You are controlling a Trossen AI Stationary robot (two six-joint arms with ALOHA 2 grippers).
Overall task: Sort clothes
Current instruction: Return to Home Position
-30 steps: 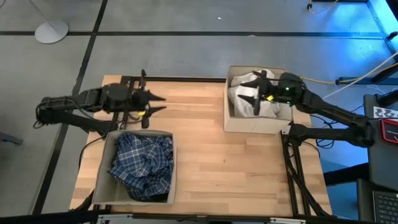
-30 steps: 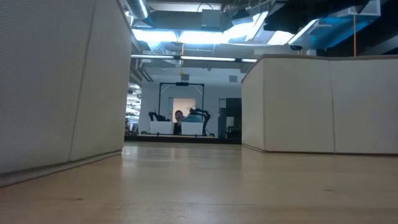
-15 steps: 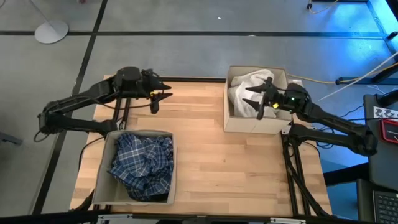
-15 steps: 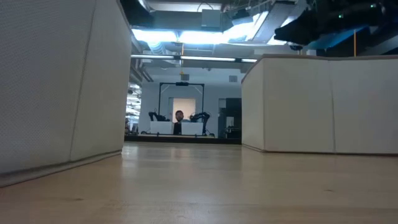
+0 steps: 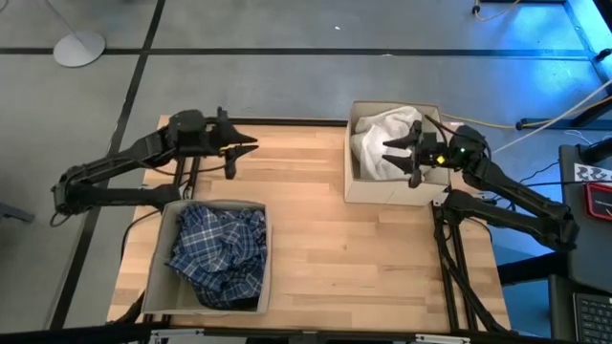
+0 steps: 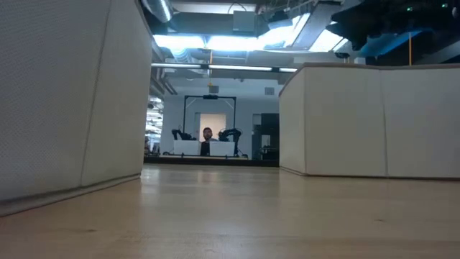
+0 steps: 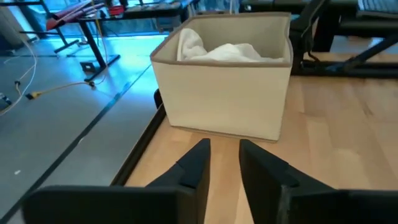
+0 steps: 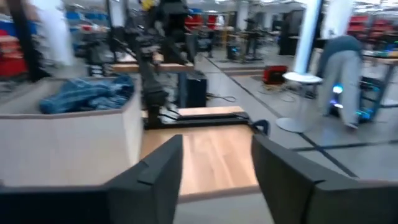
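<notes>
Since both sets of jaws are spread with nothing in them, start there: the left gripper (image 5: 241,158) hangs over bare table (image 5: 306,239) near its far left corner, and the right gripper (image 5: 398,162) hangs over the right bin (image 5: 392,192). Two bins total (both beige). One white piece (image 5: 381,134) sits in that right bin, and one plaid shirt (image 5: 218,250) fills the left bin (image 5: 156,263).

The bench (image 5: 316,234) is smooth pale wood planking with a soft sheen, the left bin (image 5: 267,258) and right bin (image 5: 392,192) are matt beige cloth with a fine, rough weave, the plaid shirt (image 5: 218,250) is thin crumpled cloth, and the white garment (image 5: 381,139) looks a thicker, soft matt fabric.
</notes>
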